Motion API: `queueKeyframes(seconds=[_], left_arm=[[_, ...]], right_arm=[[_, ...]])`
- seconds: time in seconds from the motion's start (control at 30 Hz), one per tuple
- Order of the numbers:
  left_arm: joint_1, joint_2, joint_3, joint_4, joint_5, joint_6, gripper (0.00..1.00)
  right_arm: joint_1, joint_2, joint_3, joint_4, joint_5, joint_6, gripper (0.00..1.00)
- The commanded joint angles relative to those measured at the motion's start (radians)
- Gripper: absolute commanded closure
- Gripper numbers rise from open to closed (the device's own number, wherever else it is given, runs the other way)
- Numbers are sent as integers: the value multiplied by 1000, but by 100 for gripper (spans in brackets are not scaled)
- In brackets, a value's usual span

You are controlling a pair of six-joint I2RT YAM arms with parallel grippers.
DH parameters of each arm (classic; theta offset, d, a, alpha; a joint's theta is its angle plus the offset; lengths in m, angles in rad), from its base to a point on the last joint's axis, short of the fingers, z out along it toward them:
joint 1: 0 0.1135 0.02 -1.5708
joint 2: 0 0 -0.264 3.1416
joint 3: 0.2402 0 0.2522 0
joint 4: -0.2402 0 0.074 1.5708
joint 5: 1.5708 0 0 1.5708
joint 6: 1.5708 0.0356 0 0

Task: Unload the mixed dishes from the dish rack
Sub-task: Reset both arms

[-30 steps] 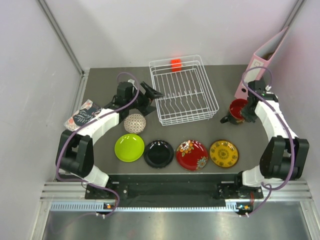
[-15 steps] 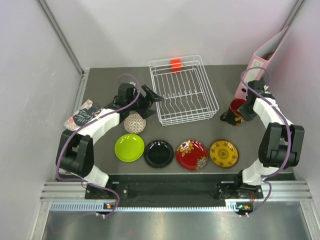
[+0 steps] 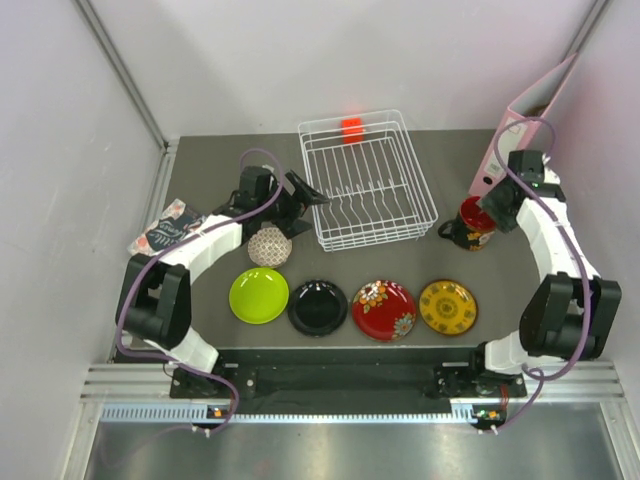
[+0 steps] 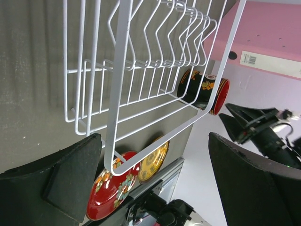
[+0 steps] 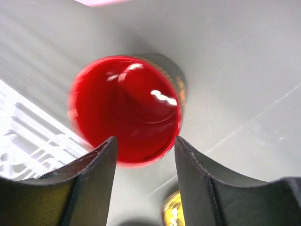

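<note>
The right gripper (image 5: 146,143) hangs just over the mug (image 5: 124,106). Its two fingers are partly apart and hold nothing. They may brush the mug's rim, but the close view is blurry, so I cannot be sure. The mug stands on the tabletop (image 3: 205,172), just to the right of the dish rack (image 3: 365,185) and near the pink binder (image 3: 520,120). It is red inside and has nothing in it.

The left gripper (image 4: 154,141) is wide open and holds nothing too. It sits by the rack's left side, and the bowl (image 3: 270,246) rests on the tabletop near it.

The rack has no dishes in it. The green plate (image 3: 259,295), black plate (image 3: 318,307), red plate (image 3: 384,309) and yellow plate (image 3: 447,306) lie in a row on the tabletop in front of the rack.

I think the job is almost done, and this step is setting down the last dish. Next, the right gripper needs to go straight up and away, so it does not knock the mug over.
</note>
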Motion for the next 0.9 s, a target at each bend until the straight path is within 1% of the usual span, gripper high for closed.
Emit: queueKeyframes(seconds=[0.0,0.2,0.3,0.33,0.37,0.4,0.43,0.47,0.5,0.53,0.57,0.6,0.63,0.7,0.83,0.87], left_arm=[[-4,1,55,11,5,17,1],[-7,-8,67,-1,-15,38,1],[-12,-10,82,-24,-26,82,1],[-15,-10,92,-55,-26,107,1],[-16,-10,116,-75,-35,135,1],[-21,-10,130,-104,-41,188,1],[-30,-13,139,-121,-49,217,1],[-38,-22,157,-162,-63,246,1],[-47,-31,168,-184,-110,303,1],[-73,-39,176,-198,-136,334,1],[-88,-62,188,-234,-168,366,1],[-107,-73,196,-254,-242,423,1],[-145,-97,201,-277,-288,449,1],[-188,-120,195,-322,-371,507,1],[-216,-212,119,-322,-394,544,1],[-217,-228,90,-322,-394,543,1]], right_arm=[[3,-126,105,-25,-33,-13,48],[66,-259,142,-25,-92,-16,46],[120,-333,142,53,-166,-51,39],[159,-356,122,92,-184,-69,32],[214,-381,108,183,-235,-85,26],[245,-435,90,230,-246,-114,20],[278,-465,34,276,-250,-122,9],[348,-500,-8,343,-241,-131,4],[383,-578,-57,482,-226,-148,0],[423,-618,-164,561,-199,-154,0],[489,-658,-215,621,-112,-157,0],[515,-721,-261,697,-73,-160,0],[535,-743,-330,743,-9,-160,0],[586,-781,-370,776,30,-166,0],[673,-795,-452,837,92,-221,0],[719,-789,-461,853,124,-235,0]])
